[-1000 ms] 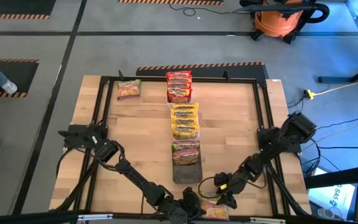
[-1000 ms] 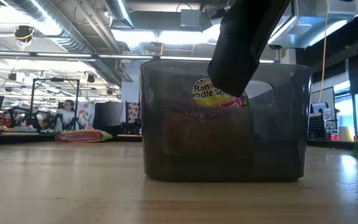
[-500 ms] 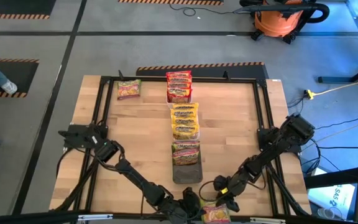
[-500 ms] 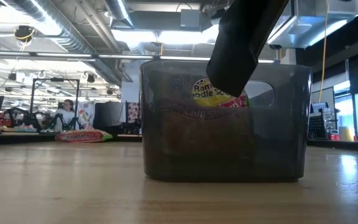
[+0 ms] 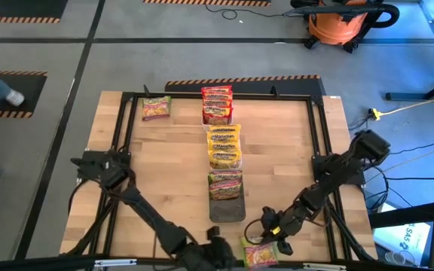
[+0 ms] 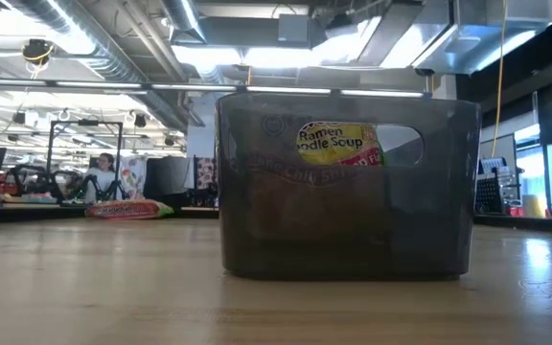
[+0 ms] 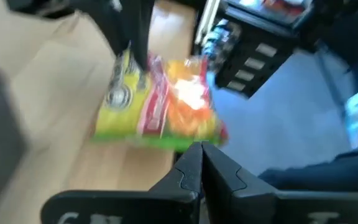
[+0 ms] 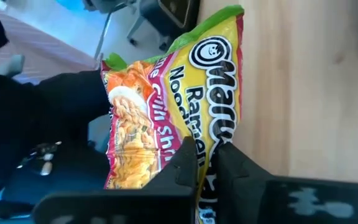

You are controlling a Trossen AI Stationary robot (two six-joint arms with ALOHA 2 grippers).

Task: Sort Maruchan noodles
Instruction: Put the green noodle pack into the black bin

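Observation:
A green, yellow and pink Maruchan noodle packet [image 5: 261, 254] is at the table's near edge, with my right gripper [image 5: 272, 241] shut on it. My left gripper [image 5: 228, 253] is shut just to the packet's left; in its wrist view its fingertips [image 7: 202, 152] meet the packet's green edge [image 7: 166, 142]. Farther back, a row of trays holds red packets [image 5: 217, 105], yellow packets [image 5: 224, 145] and green-pink packets [image 5: 225, 184]. One loose green-pink packet [image 5: 157, 108] lies flat at the far left. My left gripper is shut beside the packet's green edge; whether it touches the packet I cannot tell. My right gripper pinches the packet's short end [image 8: 211, 140] between its two fingers, slanting down from the table's far right. The packet [image 7: 160, 102] hangs tilted below those fingers [image 7: 132, 53] over the near edge.
A dark see-through bin [image 6: 348, 187] with a packet inside stands in the table's middle, in line with the trays. A black frame [image 5: 316, 135] runs round the table. Bare wood lies left and right of the row.
My right gripper has shut on the packet's end and risen, lifting and turning the packet so that more of its green face shows. My left gripper has stayed shut, risen and drawn back toward the table's left. The dark arm in the low view has gone out of the picture.

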